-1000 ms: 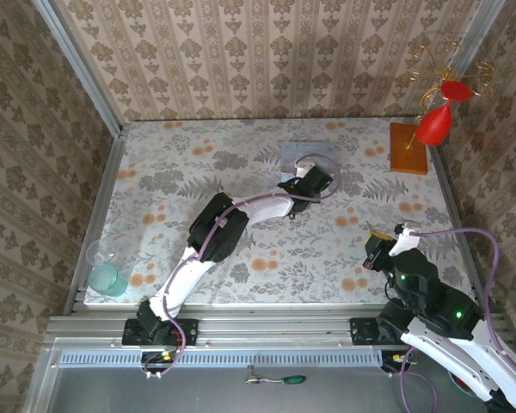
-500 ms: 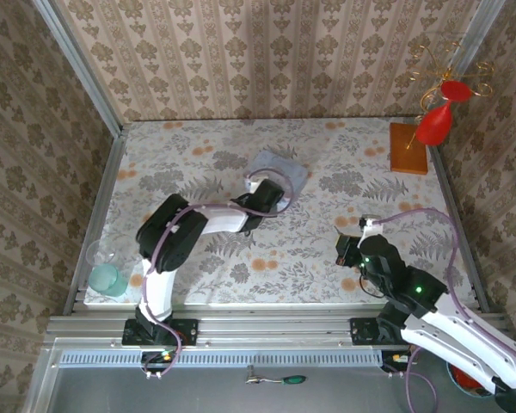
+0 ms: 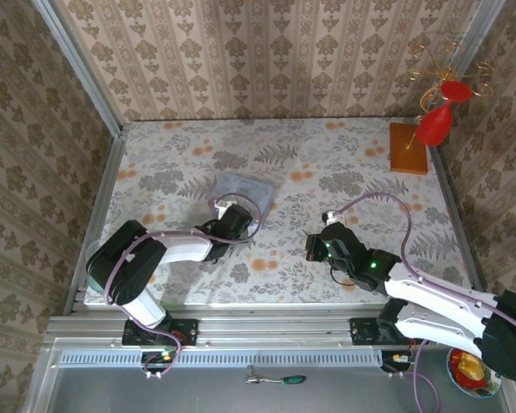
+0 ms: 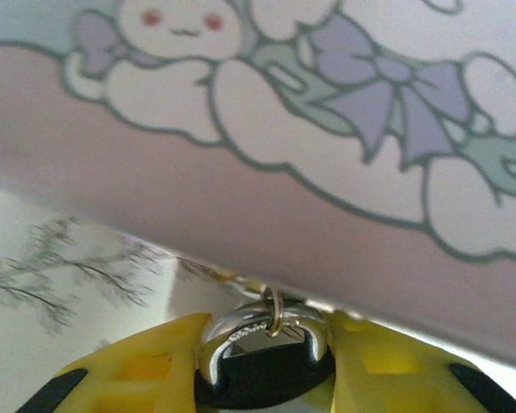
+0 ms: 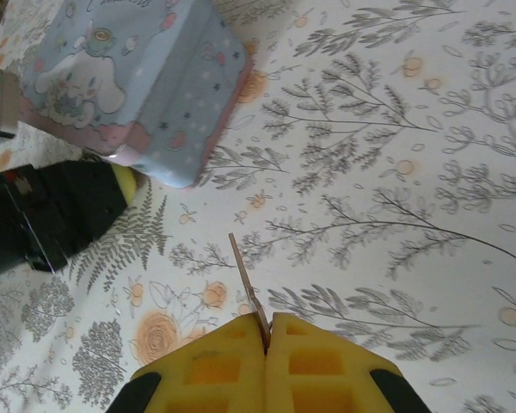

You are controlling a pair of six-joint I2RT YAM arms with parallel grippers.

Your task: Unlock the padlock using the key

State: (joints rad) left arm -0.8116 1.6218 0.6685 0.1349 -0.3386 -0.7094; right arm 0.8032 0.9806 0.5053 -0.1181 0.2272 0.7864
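- Padlock (image 4: 258,379) sits clenched between the yellow fingers (image 4: 138,370) of the left gripper (image 4: 267,348), its silver shackle pointing at the cartoon tin (image 4: 241,198) just ahead.
- Right gripper (image 5: 267,340) pinches a key (image 5: 245,275), blade projecting forward; the tin lies ahead and leftward, well apart.

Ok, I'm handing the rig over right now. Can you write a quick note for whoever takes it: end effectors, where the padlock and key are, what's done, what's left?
Left end effector: shut on the padlock, gripping its dark body. The shackle sits against the side of the pale blue tin, with a small ring through it.
Right end effector: shut on the key, blade sticking out ahead. It is over the table, right of the tin and apart from the padlock.
Done: padlock and key are both gripped.
Left: bring the key to the keyhole (hidden in these views), insert, turn. The shackle looks closed.
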